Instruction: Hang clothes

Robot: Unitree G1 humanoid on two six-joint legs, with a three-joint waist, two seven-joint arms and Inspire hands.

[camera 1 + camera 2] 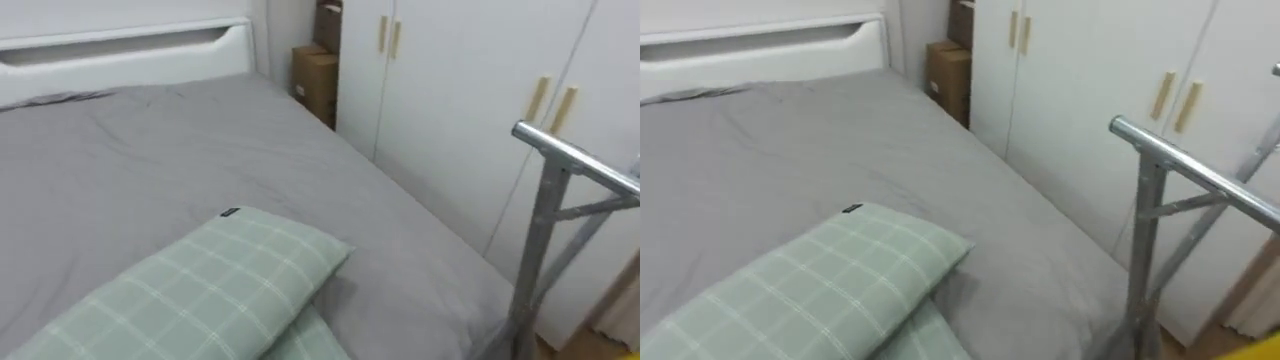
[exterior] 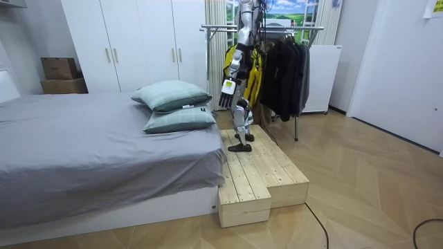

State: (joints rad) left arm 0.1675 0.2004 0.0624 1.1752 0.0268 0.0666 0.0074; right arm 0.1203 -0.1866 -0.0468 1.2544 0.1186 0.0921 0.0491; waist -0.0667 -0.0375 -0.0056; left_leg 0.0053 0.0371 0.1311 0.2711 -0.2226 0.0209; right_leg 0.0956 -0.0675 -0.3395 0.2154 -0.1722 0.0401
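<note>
Clothes on rack; yellow garment half hidden behind robot.

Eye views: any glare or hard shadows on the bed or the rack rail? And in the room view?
Left eye view: the bed sheet is evenly lit, with just a soft shadow beside the pillow; a bright highlight runs along the rack rail. Right eye view: the same. Room view: the window above the hanging clothes is bright, and they read dark against it.

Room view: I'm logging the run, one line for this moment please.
robot on wooden platform | between bed and clothes rack | left hand hanging down
</note>
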